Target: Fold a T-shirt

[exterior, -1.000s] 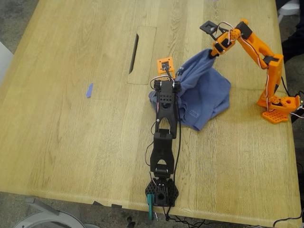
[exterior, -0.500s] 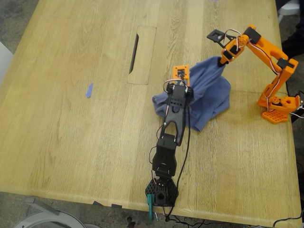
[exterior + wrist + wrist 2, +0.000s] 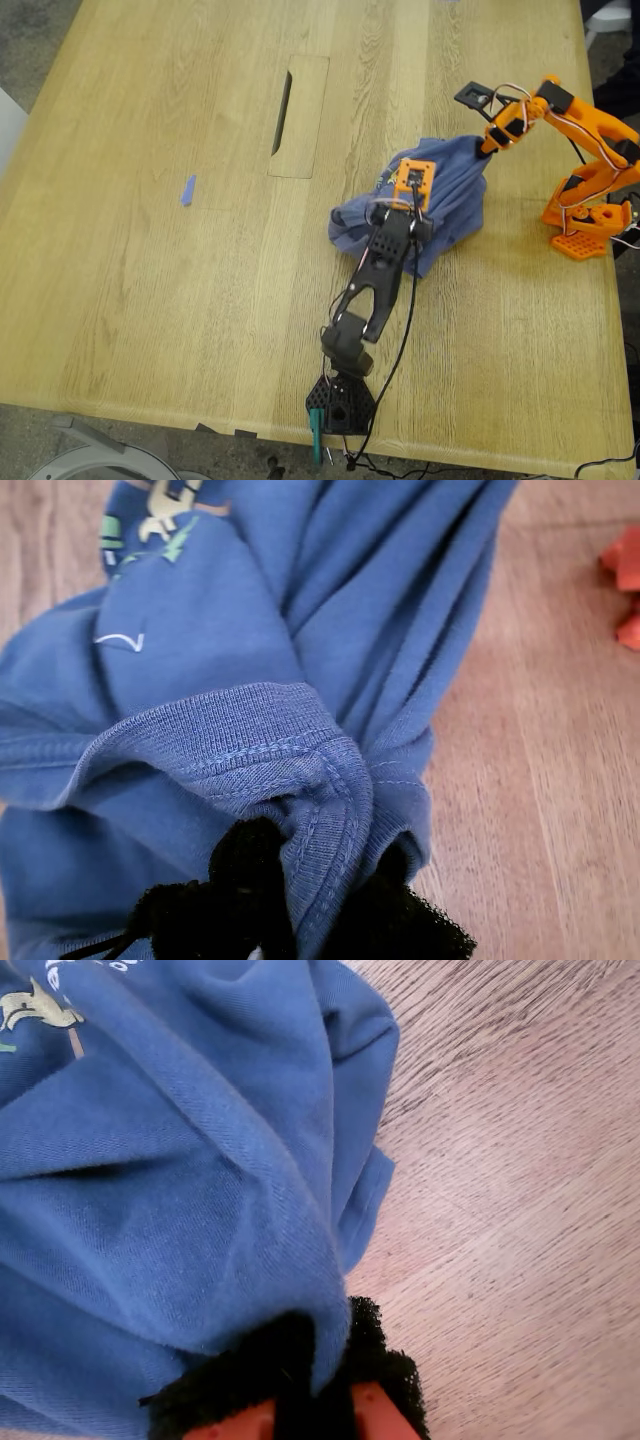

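Pale oak worktop [image 3: 150, 250]; the T-shirt [image 3: 450, 205] hangs bunched between my two arms. My first tool [image 3: 320, 900] pinches the ribbed collar, my second tool [image 3: 320, 1370] a hem. Next: spread it flat.

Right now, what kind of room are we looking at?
Probably an office or workshop: a long pale wooden table with a cable-slot cutout, two small desktop robot arms, one orange and one black, and loose wiring.

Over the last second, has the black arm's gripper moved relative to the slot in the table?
Yes. My first gripper, jaws shut on the T-shirt, has swung toward the exterior view's right, away from the table's slot, dragging the cloth with it.
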`<state>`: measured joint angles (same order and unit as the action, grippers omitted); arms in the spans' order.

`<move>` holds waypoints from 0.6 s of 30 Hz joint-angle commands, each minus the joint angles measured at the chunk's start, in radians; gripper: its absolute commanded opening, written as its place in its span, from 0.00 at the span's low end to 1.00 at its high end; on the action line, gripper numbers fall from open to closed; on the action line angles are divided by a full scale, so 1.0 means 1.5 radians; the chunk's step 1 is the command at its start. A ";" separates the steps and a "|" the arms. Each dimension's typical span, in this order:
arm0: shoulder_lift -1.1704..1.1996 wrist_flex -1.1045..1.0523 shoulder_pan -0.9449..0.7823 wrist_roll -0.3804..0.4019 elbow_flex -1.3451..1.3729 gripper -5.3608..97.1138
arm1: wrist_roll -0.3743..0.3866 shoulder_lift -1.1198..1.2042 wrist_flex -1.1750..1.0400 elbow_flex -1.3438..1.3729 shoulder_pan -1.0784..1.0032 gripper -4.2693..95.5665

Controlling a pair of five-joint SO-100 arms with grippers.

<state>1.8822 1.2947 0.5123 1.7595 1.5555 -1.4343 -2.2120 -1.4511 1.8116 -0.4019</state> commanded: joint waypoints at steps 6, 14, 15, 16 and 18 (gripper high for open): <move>0.134 -0.178 0.067 -0.040 0.107 0.05 | -0.003 -0.155 0.075 0.128 0.022 0.04; 0.140 -0.369 0.092 -0.111 0.211 0.05 | -0.015 -0.278 0.150 0.240 0.031 0.04; 0.143 -0.381 0.097 -0.121 0.223 0.05 | -0.016 -0.295 0.156 0.256 0.030 0.04; 0.146 -0.389 0.102 -0.133 0.234 0.05 | -0.016 -0.314 0.159 0.272 0.029 0.04; 0.162 -0.431 0.106 -0.165 0.271 0.05 | -0.016 -0.360 0.156 0.306 0.029 0.04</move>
<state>1.9727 0.7363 0.6473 1.5616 1.9528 -1.4527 -2.6829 -1.2272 2.2550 -0.3620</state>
